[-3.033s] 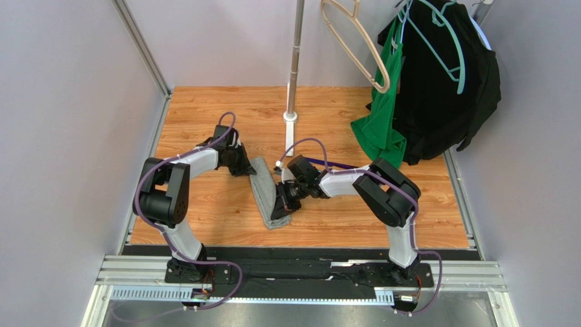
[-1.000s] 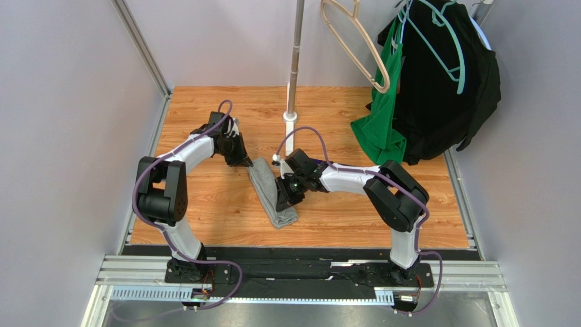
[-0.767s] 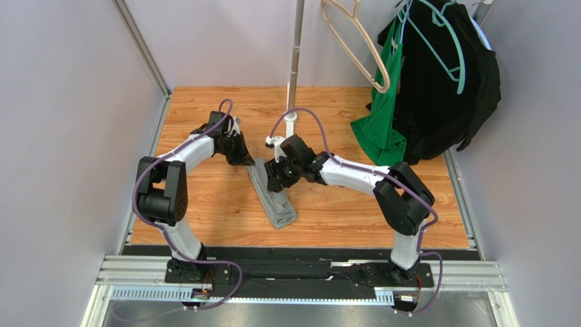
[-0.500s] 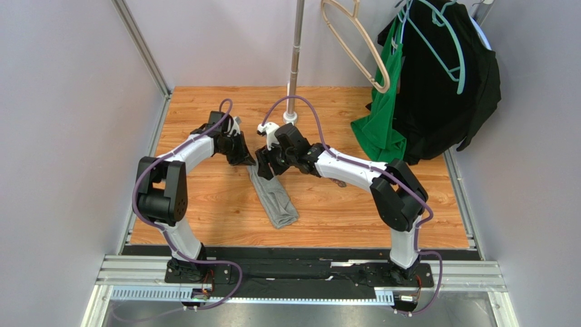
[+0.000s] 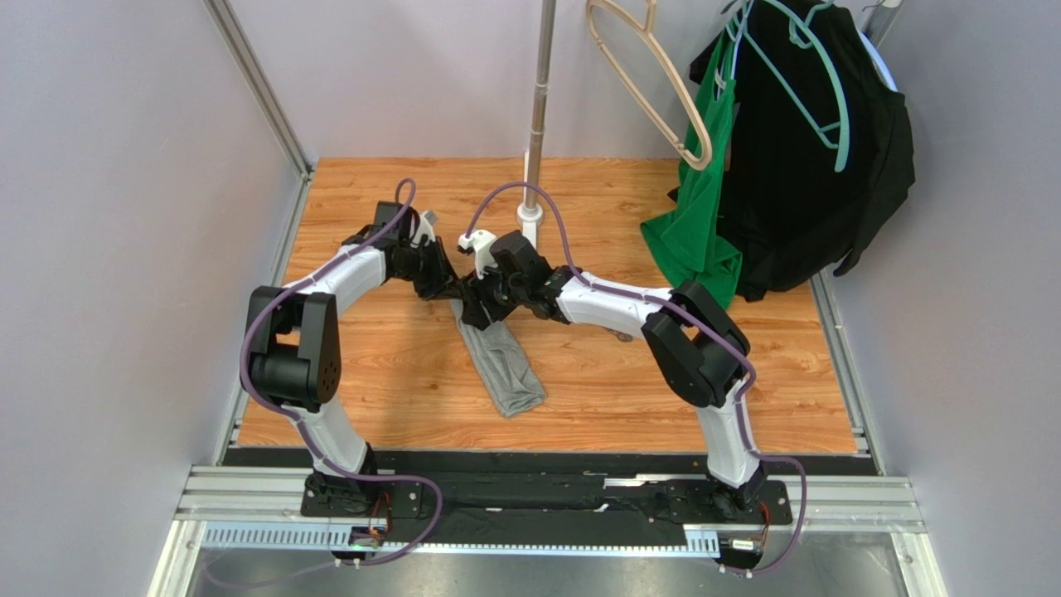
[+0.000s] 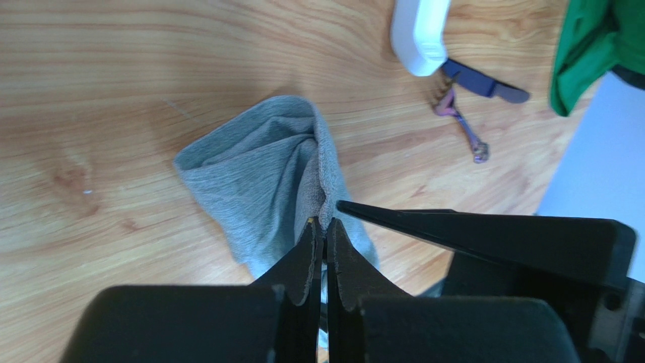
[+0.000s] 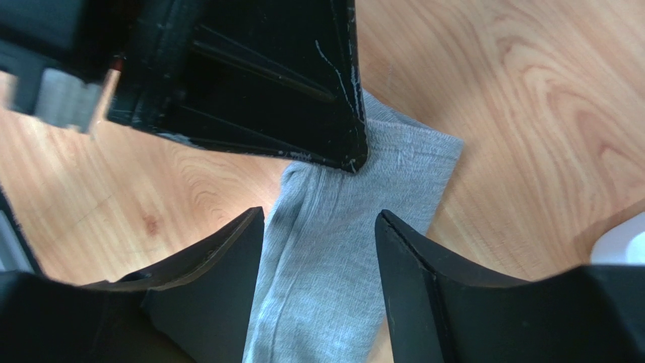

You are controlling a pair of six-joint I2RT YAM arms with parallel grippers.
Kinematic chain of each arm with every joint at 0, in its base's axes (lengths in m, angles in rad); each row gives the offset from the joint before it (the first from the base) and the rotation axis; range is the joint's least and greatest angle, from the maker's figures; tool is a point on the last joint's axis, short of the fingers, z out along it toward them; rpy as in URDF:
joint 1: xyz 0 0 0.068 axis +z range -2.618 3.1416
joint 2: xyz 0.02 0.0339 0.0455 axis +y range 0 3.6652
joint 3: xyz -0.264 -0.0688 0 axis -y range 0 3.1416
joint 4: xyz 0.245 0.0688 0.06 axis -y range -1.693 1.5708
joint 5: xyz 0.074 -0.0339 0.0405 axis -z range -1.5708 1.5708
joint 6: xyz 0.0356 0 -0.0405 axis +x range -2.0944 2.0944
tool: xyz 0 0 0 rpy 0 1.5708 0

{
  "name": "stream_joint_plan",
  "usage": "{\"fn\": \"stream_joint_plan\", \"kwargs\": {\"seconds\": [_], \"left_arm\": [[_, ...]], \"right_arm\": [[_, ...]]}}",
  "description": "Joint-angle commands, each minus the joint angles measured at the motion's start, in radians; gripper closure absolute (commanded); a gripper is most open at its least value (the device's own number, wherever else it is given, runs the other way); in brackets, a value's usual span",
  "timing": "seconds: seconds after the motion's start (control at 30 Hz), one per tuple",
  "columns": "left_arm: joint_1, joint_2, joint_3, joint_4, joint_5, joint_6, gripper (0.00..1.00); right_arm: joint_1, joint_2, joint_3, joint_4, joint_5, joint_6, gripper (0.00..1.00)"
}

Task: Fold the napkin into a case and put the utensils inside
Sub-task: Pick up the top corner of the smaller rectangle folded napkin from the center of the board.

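Top view: high, behind the arm bases (image 5: 374, 498), looking down on the whole bench (image 5: 386, 361), far from the case (image 5: 504, 367). Left wrist: close over the case's far end, looking past left fingers (image 6: 303, 265). Right wrist: closer, steeply down between right fingers (image 7: 219, 261). All three share that end.

case (image 5: 504, 367) far end: under right hand (image 5: 480, 305) (top view) | purple utensil (image 6: 484, 85): partly behind right arm (top view)
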Motion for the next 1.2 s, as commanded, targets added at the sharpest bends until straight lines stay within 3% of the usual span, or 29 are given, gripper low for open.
{"fn": "stream_joint_plan", "kwargs": {"seconds": [0.0, 0.23, 0.43, 0.6, 0.67, 0.77, 0.87, 0.9, 0.93, 0.97, 1.07, 1.17], "left_arm": [[0.013, 0.013, -0.010, 0.087, 0.111, -0.074, 1.00], [0.013, 0.009, -0.021, 0.100, 0.107, -0.101, 1.00], [0.013, 0.015, -0.014, 0.095, 0.102, -0.103, 1.00], [0.013, 0.010, -0.014, 0.089, 0.102, -0.100, 1.00], [0.013, 0.006, -0.013, 0.080, 0.085, -0.089, 1.00], [0.013, -0.007, -0.014, 0.075, 0.074, -0.075, 1.00], [0.013, -0.043, -0.022, 0.067, 0.032, -0.060, 0.75], [0.013, -0.080, -0.037, 0.067, 0.010, -0.058, 0.62], [0.013, -0.100, -0.040, 0.043, -0.045, -0.037, 0.34], [0.006, -0.123, -0.042, 0.028, -0.083, -0.025, 0.29], [0.003, -0.210, -0.062, -0.014, -0.192, 0.000, 0.34], [-0.010, -0.264, -0.091, -0.034, -0.249, 0.017, 0.58]], "right_arm": [[0.006, -0.020, -0.023, 0.124, 0.057, -0.038, 0.42], [0.016, -0.018, -0.026, 0.130, 0.063, -0.030, 0.47], [0.015, -0.025, -0.017, 0.115, 0.053, -0.001, 0.60], [0.013, -0.025, -0.015, 0.104, 0.060, 0.018, 0.81], [0.015, -0.028, -0.023, 0.102, 0.062, 0.019, 0.94], [0.009, -0.032, -0.018, 0.069, 0.050, 0.027, 1.00], [0.003, -0.029, -0.014, 0.037, 0.034, 0.031, 1.00], [-0.002, -0.029, -0.015, 0.033, 0.033, 0.033, 1.00], [-0.005, -0.028, -0.012, 0.020, 0.025, 0.034, 1.00], [-0.010, -0.029, -0.010, 0.009, 0.016, 0.039, 1.00], [-0.033, -0.040, -0.020, 0.000, -0.018, 0.073, 1.00], [-0.054, -0.046, -0.015, -0.013, -0.052, 0.102, 1.00]]}}
